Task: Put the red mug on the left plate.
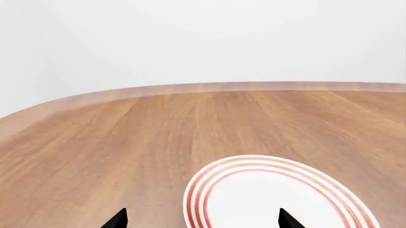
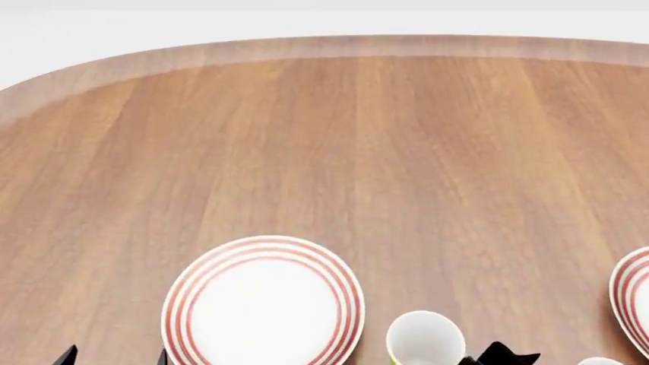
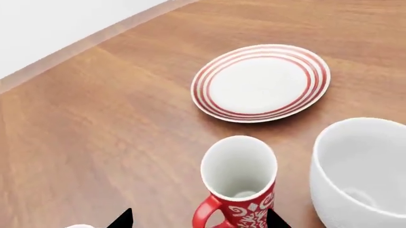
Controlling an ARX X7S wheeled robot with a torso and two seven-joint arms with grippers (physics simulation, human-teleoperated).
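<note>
The right claw [image 3: 198,219] has its 2 dark fingertips spread wide on either side of the red mug [image 3: 239,183], which stands upright on the counter [image 2: 406,152] between them; nothing is pinched yet, and the tips look to stand clear of the mug's sides. The mug's loop handle sticks out toward one fingertip. Just beside the mug is the larger plain white mug [image 3: 362,171], close enough to crowd a grasp, and beyond both lies 1 ringed plate [image 3: 261,81], bare. The left claw [image 1: 201,219] is also spread, holding nothing, hovering over the near rim of the left plate [image 1: 279,194], which is bare too. From the head camera that plate [image 2: 264,304] sits near the counter's front edge toward its left, the yellow mug [image 2: 424,338] is just to its right, and the second plate [image 2: 634,300] is cut off at the right side; of the red mug itself only the white rim shows, at the bottom edge toward the right. So I judge the task is at its very start: the mug is framed for a grasp but not gripped, and closing, lifting, carrying across and setting down all remain.
</note>
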